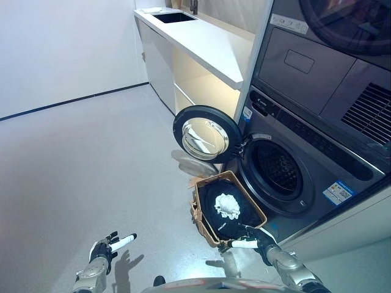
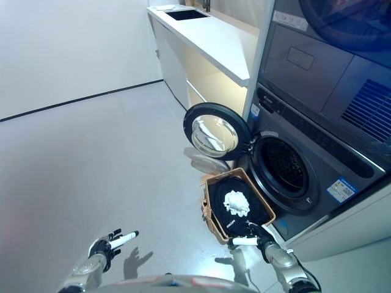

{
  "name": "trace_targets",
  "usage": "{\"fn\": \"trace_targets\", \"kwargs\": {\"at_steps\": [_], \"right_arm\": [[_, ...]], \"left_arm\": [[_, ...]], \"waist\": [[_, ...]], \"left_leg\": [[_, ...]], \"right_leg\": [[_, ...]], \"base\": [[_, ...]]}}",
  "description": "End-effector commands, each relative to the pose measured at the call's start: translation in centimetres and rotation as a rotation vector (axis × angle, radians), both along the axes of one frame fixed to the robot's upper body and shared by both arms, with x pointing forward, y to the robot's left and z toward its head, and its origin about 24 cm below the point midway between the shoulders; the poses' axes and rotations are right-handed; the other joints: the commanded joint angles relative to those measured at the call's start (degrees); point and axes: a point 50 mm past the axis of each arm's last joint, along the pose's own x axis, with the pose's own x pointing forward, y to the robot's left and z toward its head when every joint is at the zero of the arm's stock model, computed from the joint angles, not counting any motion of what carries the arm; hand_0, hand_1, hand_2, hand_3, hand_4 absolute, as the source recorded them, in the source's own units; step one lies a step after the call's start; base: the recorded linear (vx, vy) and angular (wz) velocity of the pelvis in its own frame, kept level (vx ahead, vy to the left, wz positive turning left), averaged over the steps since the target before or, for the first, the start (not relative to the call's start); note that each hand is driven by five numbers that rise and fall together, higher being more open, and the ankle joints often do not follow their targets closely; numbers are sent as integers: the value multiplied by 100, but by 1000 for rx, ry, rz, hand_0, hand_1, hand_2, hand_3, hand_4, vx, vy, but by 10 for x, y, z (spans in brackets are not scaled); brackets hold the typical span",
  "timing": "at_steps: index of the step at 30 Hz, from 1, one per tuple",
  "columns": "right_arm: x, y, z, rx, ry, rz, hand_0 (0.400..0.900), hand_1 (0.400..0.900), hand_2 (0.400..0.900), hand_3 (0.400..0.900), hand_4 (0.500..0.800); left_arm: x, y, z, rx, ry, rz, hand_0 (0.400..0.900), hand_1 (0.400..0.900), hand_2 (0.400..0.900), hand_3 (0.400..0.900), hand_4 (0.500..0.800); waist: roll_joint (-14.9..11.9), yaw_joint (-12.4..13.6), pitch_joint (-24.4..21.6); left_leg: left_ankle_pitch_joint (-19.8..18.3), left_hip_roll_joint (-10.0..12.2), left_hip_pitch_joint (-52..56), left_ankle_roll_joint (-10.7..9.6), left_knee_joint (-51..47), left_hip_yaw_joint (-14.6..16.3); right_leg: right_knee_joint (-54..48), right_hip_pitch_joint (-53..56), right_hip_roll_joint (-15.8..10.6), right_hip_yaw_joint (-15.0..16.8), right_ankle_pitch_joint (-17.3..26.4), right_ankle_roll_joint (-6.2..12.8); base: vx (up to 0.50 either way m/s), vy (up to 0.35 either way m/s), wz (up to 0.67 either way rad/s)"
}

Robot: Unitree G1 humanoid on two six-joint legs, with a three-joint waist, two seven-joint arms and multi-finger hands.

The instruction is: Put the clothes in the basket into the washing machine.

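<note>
1. The washing machine [image 1: 287,177] stands with its round door [image 1: 204,134] swung fully open to the left, leaving the dark drum opening uncovered.
2. A brown basket [image 1: 208,223] sits on the floor [image 1: 91,171] just in front of the washing machine, below the open door.
3. Dark clothes [image 1: 241,213] fill the basket, with a small white garment [image 1: 227,206] lying on top.
4. The right robot hand [image 1: 256,239] is at the basket's near corner, fingers stretched out straight, holding nothing.
5. The left robot hand [image 1: 105,249] hangs over the floor, well to the left of the basket, fingers spread loosely and empty.
6. A white tabletop [image 1: 201,43] runs back from the washing machine's left side.
</note>
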Motion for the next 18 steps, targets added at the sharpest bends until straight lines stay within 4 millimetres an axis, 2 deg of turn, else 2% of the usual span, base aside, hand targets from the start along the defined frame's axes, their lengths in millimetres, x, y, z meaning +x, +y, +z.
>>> {"fn": "trace_targets", "kwargs": {"at_steps": [1,3,4,8,11,13,14,15,18], "right_arm": [[28,-2,21,-9,-144,41,900,900,900,900,800],[27,-7,21,-16,-143,28,900,900,900,900,800],[27,-7,21,-16,-143,28,900,900,900,900,800],[26,-13,23,-25,-151,19,900,900,900,900,800],[26,-16,24,-37,-156,26,900,900,900,900,800],[28,-19,25,-51,-155,41,900,900,900,900,800],[28,-19,25,-51,-155,41,900,900,900,900,800],[28,-20,26,-57,-156,32,900,900,900,900,800],[30,-23,28,-58,-171,19,900,900,900,900,800]], "left_arm": [[31,14,19,73,-118,-28,900,900,900,900,800],[33,14,20,66,-124,-12,900,900,900,900,800],[33,14,20,65,-124,-12,900,900,900,900,800],[33,10,16,47,-105,-17,900,900,900,900,800],[32,9,15,43,-100,-15,900,900,900,900,800],[30,6,13,26,-100,-10,900,900,900,900,800],[30,6,13,26,-99,-10,900,900,900,900,800],[32,3,13,20,-107,-11,900,900,900,900,800],[35,2,14,21,-112,-16,900,900,900,900,800]], "waist": [[24,81,69],[42,63,98],[44,62,98],[30,-27,175],[27,-38,201],[56,-8,248],[57,-6,250],[100,18,274],[91,-19,290]], "left_leg": [[-623,61,-54,-4,590,-319],[-553,226,-100,-114,651,-359],[-553,228,-101,-116,651,-361],[-389,554,-214,-298,793,-484],[-304,588,-249,-326,1002,-608],[-194,509,-323,-277,1361,-886],[-197,510,-321,-277,1364,-884],[115,524,-458,-244,1259,-1144],[259,529,-684,-218,1021,-1318]], "right_leg": [[634,-760,-112,-75,453,-12],[612,-758,53,-103,383,-116],[612,-758,55,-105,383,-118],[637,-724,425,-141,240,-362],[691,-731,532,-83,208,-439],[761,-725,708,151,157,-552],[763,-724,709,154,155,-552],[771,-738,798,236,113,-611],[805,-765,803,280,68,-629]], "base": [[7,-143,1],[6,-192,3],[-1,-213,8],[14,-264,13],[52,-235,-14],[72,-175,-42],[74,-177,-44],[22,-76,-13],[46,-70,-4]]}}
